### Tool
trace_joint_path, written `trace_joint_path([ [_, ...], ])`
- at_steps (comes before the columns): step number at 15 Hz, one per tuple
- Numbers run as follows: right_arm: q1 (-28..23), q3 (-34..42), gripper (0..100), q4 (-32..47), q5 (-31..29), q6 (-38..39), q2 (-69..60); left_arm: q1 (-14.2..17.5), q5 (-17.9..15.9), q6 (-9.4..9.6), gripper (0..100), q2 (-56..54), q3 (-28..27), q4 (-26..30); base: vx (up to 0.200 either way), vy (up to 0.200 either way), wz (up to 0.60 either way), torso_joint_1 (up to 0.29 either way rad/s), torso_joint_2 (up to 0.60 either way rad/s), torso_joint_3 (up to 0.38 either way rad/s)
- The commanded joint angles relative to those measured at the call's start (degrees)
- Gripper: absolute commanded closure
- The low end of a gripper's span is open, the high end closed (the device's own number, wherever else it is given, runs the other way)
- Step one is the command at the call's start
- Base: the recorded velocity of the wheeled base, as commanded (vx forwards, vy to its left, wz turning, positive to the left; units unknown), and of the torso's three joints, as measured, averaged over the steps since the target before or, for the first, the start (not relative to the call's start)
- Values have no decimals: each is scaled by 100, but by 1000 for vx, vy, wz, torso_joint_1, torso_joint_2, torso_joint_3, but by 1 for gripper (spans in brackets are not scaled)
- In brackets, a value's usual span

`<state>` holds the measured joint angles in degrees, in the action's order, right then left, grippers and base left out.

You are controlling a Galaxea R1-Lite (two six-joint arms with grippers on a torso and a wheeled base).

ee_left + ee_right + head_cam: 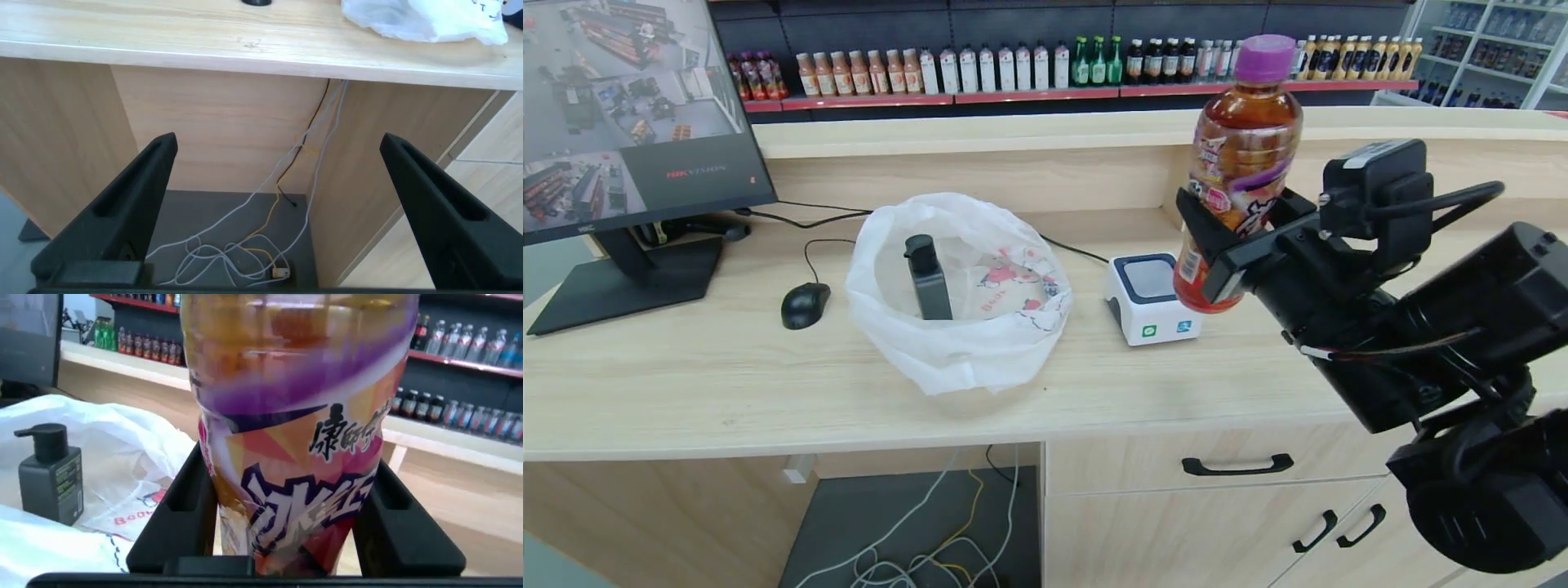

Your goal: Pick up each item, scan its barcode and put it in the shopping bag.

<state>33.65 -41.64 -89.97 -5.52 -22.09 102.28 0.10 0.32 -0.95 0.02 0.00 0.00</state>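
1 drink bottle (1241, 163), purple cap, near upright, pinched at its lower half btwn fingers of right gripper (1213, 245), held in the air over the counter's (686, 384) right part, just above 1 white scanner (1147, 302). 1 white bag (956, 351) mid-counter, open, w/ 1 dark pump bottle (927, 278) standing inside. Right arm comes in from front right, wrist angled up. Left gripper (278, 212) low, in front of counter's front edge, fingers (131, 204) spread wide, nothing btwn
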Motion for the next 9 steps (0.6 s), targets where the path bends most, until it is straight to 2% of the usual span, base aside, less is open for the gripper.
trace_joint_path([
  [1,-165,-239,100,-3,245,-243,372,-1,3,-2,0,-2,0,0,0,0,0,0,0,0],
  [4,-499,-863,100,-3,772,-929,714,-1,3,-2,0,-2,0,0,0,0,0,0,0,0],
  [8,-754,-1742,100,-3,1247,-1315,1022,-1,3,-2,0,-2,0,0,0,0,0,0,0,0],
  [9,-921,-1900,100,-3,1695,-1474,1163,-1,3,-2,0,-2,0,0,0,0,0,0,0,0],
])
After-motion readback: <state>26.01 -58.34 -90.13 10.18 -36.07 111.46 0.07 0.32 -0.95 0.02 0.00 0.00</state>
